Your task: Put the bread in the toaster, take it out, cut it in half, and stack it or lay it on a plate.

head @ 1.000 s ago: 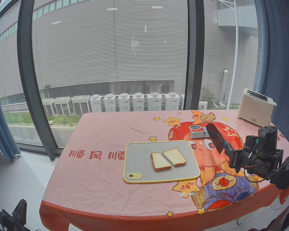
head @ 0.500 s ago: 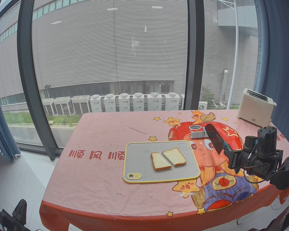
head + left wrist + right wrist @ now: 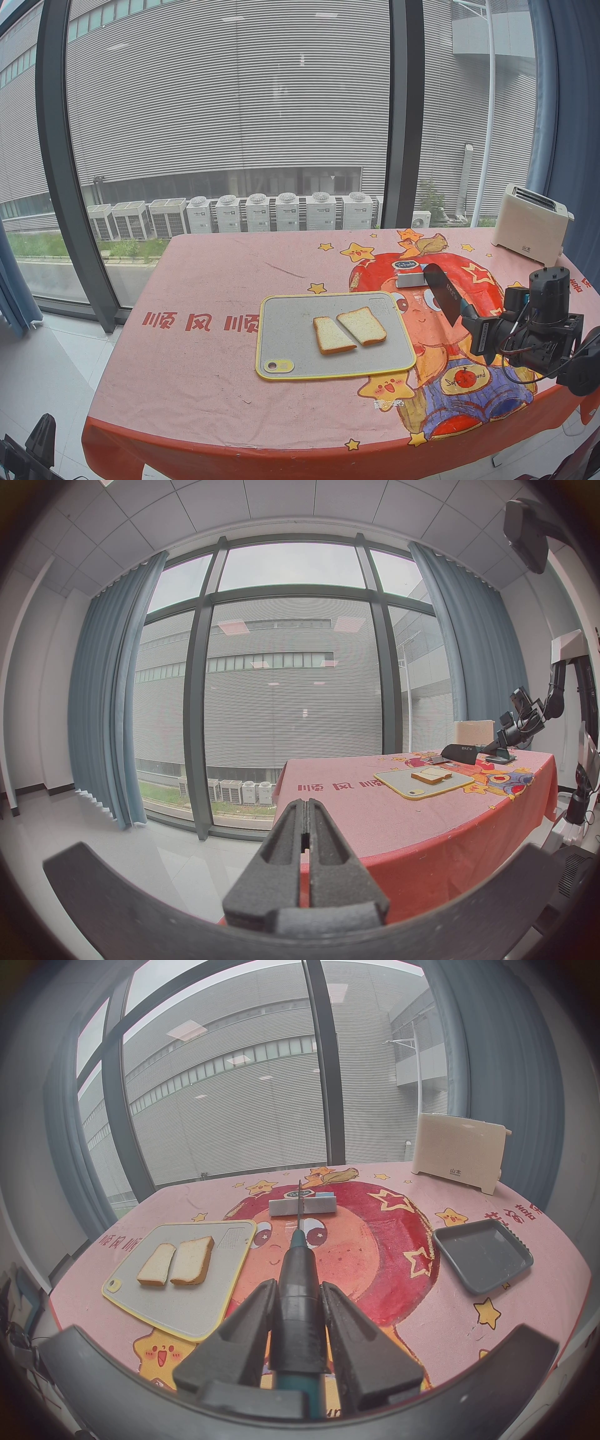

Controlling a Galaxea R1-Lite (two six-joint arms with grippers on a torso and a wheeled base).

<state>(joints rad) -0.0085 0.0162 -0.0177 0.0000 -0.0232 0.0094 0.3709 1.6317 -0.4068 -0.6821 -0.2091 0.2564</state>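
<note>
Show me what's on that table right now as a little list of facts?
Bread: two halves side by side on the cutting board
Knife: handle gripped in the right pincer, right of the board
Left pincer: shut, empty, low beside the table
Toaster: far right corner of the table
Tray: dark, empty, on the table's right side

board [image 3: 294, 350]: on the bench [image 3: 206, 375], near its middle
bread: left half [image 3: 332, 335] and right half [image 3: 362, 325] side by side on the board's right part, touching
knife rest [image 3: 409, 279]: just behind the board's far right corner
toaster [image 3: 531, 223]: far right corner of the bench
tray [image 3: 482, 1255]: right of the knife rest, before the toaster
knife [image 3: 442, 289]: in the right gripper [image 3: 484, 328], above the bench right of the board, tip toward the knife rest
</note>
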